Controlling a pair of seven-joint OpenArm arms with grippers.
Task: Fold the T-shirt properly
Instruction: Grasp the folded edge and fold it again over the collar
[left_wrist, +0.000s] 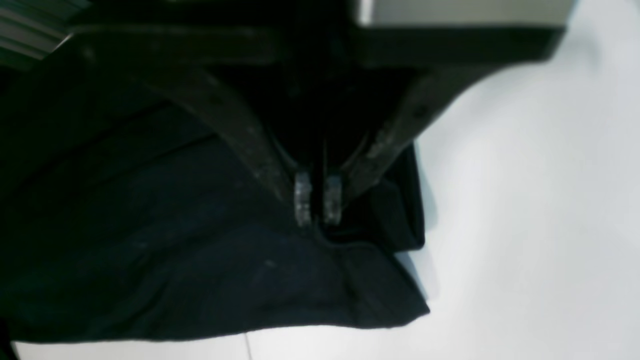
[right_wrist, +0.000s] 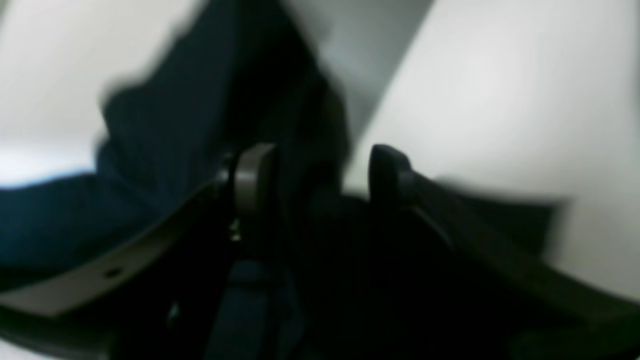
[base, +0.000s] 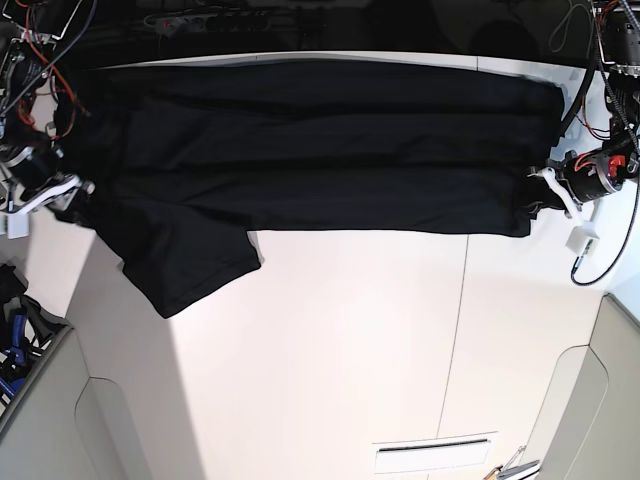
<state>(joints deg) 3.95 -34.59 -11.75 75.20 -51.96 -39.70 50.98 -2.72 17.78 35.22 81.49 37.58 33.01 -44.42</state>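
The black T-shirt (base: 300, 150) lies spread wide along the far side of the white table (base: 350, 350), with one sleeve (base: 190, 265) pointing toward the front at the left. My left gripper (base: 535, 195) is at the shirt's right end. In the left wrist view it (left_wrist: 317, 202) is shut on a fold of the black fabric (left_wrist: 175, 250) near a corner. My right gripper (base: 70, 195) is at the shirt's left end. In the blurred right wrist view its jaws (right_wrist: 320, 170) stand apart, with dark fabric (right_wrist: 165, 150) running between them.
Cables and electronics sit at the back left (base: 30, 50) and back right (base: 610, 40). A table seam (base: 462, 300) runs front to back right of centre. A white slotted plate (base: 435, 455) lies near the front edge. Grey panels flank the table.
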